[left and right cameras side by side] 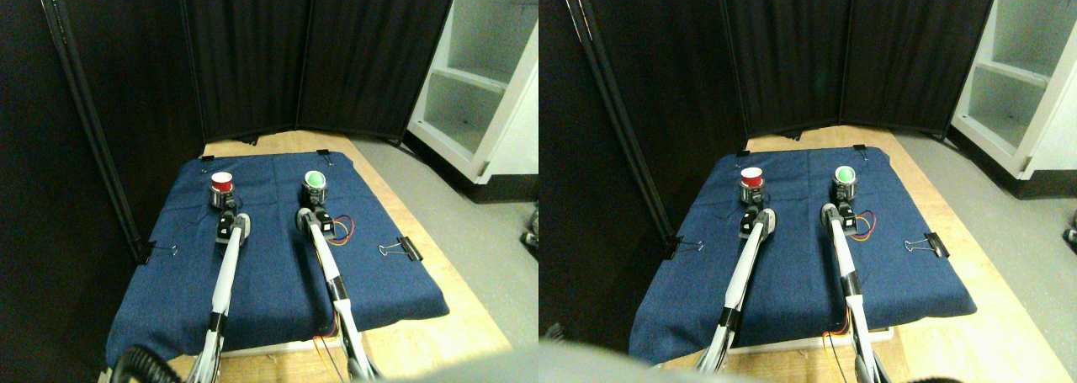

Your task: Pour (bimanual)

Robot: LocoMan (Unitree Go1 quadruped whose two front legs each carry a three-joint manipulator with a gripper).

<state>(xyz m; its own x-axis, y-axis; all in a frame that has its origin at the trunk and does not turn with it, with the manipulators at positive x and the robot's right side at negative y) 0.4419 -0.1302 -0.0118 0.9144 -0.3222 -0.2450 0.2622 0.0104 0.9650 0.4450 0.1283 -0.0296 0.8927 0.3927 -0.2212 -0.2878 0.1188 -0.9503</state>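
While upright, red cup (222,182) meets left gripper (222,199); green cup (315,179) meets right gripper (314,198).

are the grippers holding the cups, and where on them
Cannot be told: the left gripper meets the red cup and the right gripper the green cup, at their bases.

My two manipulators are pale, almost white, and end in dark grippers: the left gripper (222,199) sits at a red cup (222,182) with a white rim, the right gripper (313,196) at a green cup (315,179). Red and yellow wires (343,230) loop beside my right arm. The cloth (278,265) is plain dark blue over a light wood board (437,324). Black binder clips (402,248), I think, pinch its edges. The screen (252,55) is black; the shelf (480,88) is white.
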